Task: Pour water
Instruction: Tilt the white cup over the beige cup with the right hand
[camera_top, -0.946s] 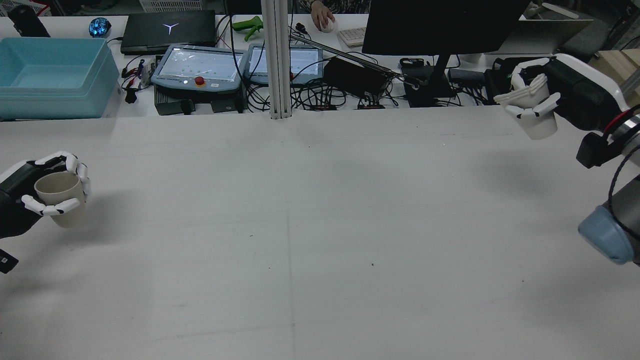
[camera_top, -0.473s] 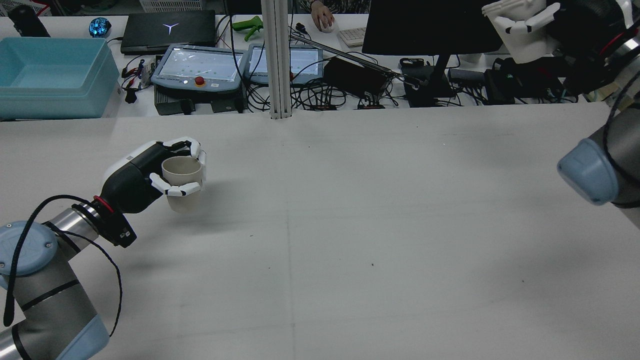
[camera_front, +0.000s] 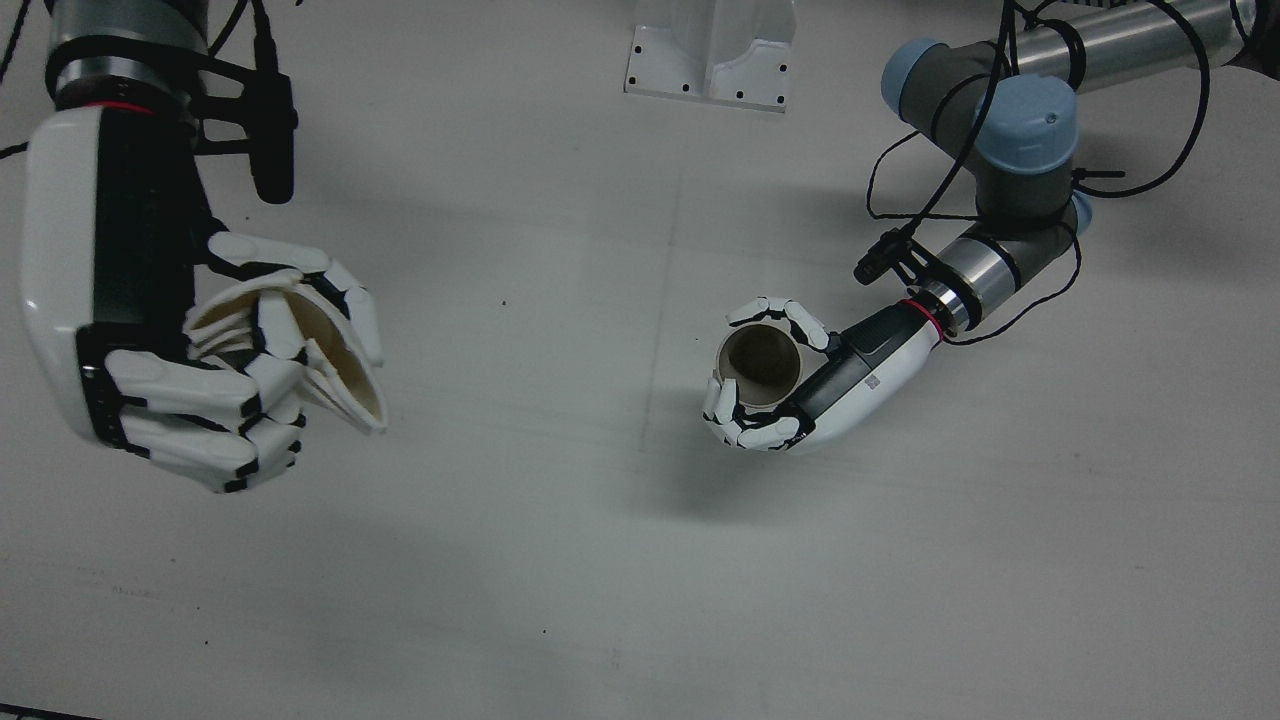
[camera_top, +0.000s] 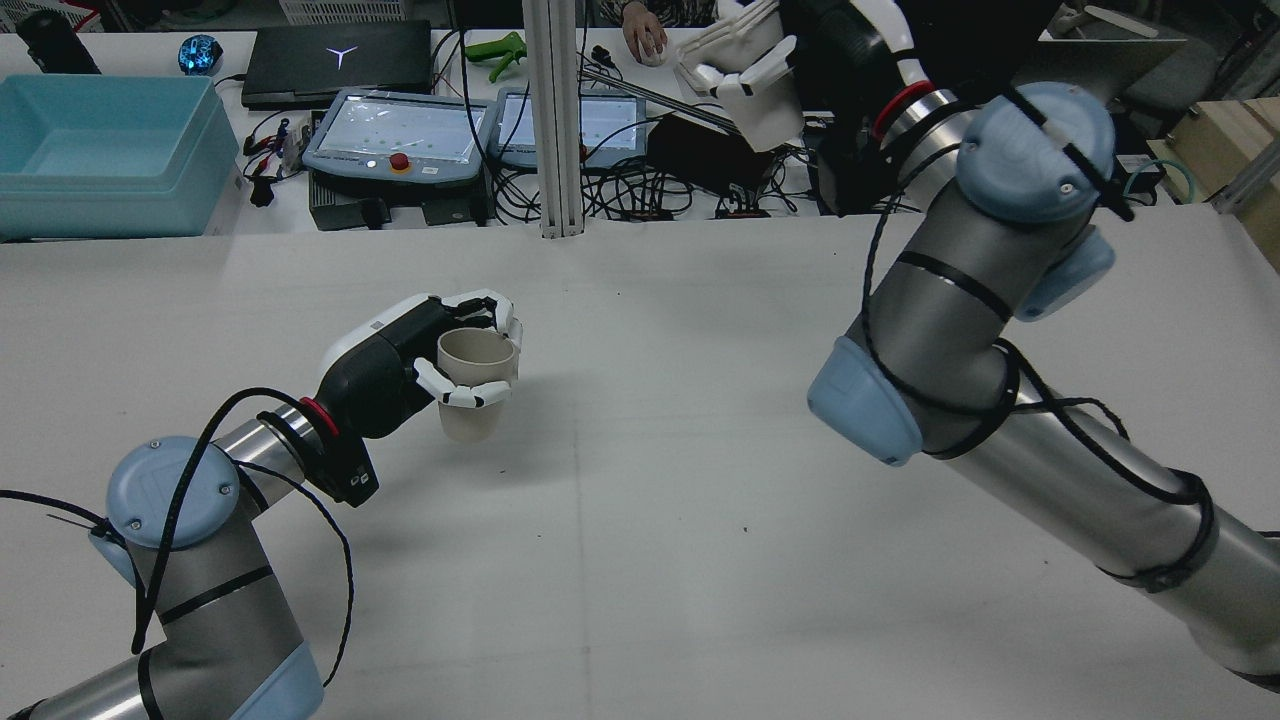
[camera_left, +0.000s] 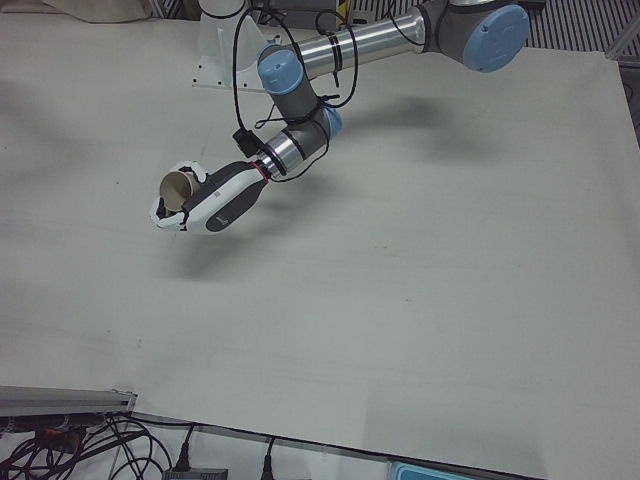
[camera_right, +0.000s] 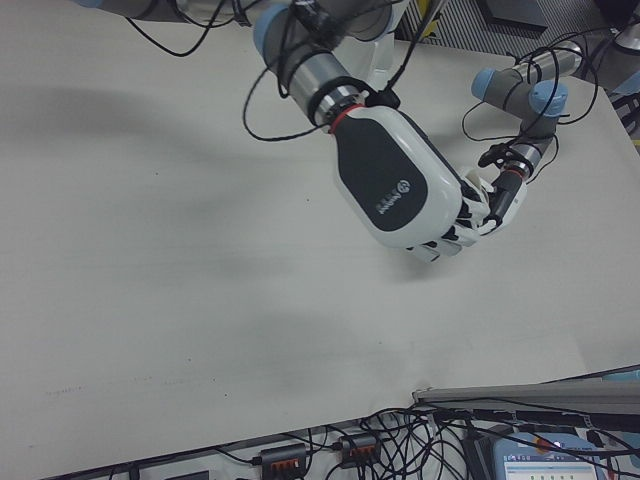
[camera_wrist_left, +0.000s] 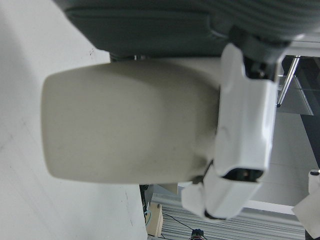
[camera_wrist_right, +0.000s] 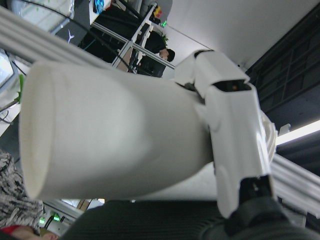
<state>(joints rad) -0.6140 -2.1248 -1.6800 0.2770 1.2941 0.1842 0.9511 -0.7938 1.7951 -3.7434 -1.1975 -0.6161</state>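
Observation:
My left hand (camera_top: 400, 365) is shut on a beige cup (camera_top: 474, 375), held upright just above the table left of centre; the cup's mouth is open and dark inside in the front view (camera_front: 760, 362). It fills the left hand view (camera_wrist_left: 130, 122). My right hand (camera_top: 790, 45) is shut on a white cup (camera_top: 765, 105), squeezed and deformed, raised high over the back of the table. In the front view that hand (camera_front: 150, 330) holds the white cup (camera_front: 330, 370) tilted, well apart from the beige cup. The white cup fills the right hand view (camera_wrist_right: 110, 140).
Behind the table's back edge stand a blue bin (camera_top: 105, 150), two teach pendants (camera_top: 400, 135), a laptop (camera_top: 335, 60), cables and a monitor. A white post (camera_top: 555, 115) rises at the back centre. The right arm's elbow (camera_top: 870, 400) hangs over the table's right half.
My left hand has carried the beige cup rightward toward the table's centre. My right hand has lifted the white cup and swung it left, over the back centre.

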